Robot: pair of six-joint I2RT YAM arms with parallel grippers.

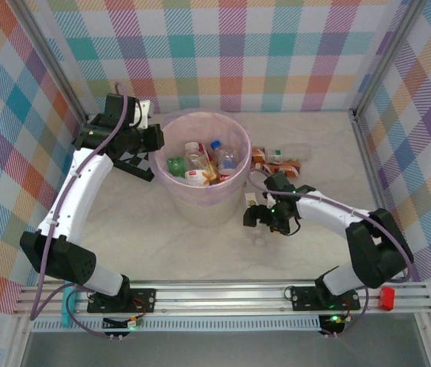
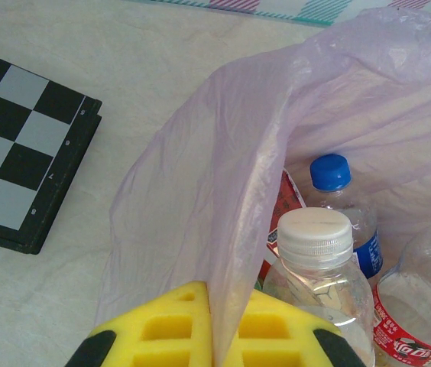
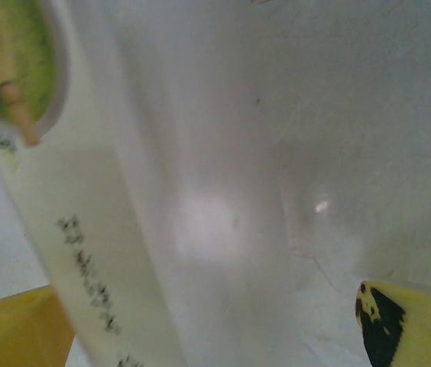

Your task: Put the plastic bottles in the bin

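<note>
The bin (image 1: 234, 195) stands mid-table, a pale pink bucket lined with a lilac bag (image 2: 223, 153), and several plastic bottles (image 1: 200, 162) lie inside. My left gripper (image 1: 157, 138) (image 2: 214, 298) is at the bin's left rim, shut on a fold of the bag. Just past its fingers are a white-capped clear bottle (image 2: 315, 252), a blue-capped one (image 2: 332, 174) and a red-labelled one (image 2: 422, 313). My right gripper (image 1: 255, 216) (image 3: 208, 329) hangs low over the table right of the bin. It is open, with a clear pale-labelled bottle (image 3: 200, 229) between its wide-set jaws and a gap on the right.
More bottles with orange labels (image 1: 278, 160) lie on the table behind the right gripper. A black-and-white checkerboard (image 1: 135, 160) (image 2: 17, 145) lies flat left of the bin. Plaid walls close in the back and both sides. A red piece (image 1: 387, 298) sits on the front rail.
</note>
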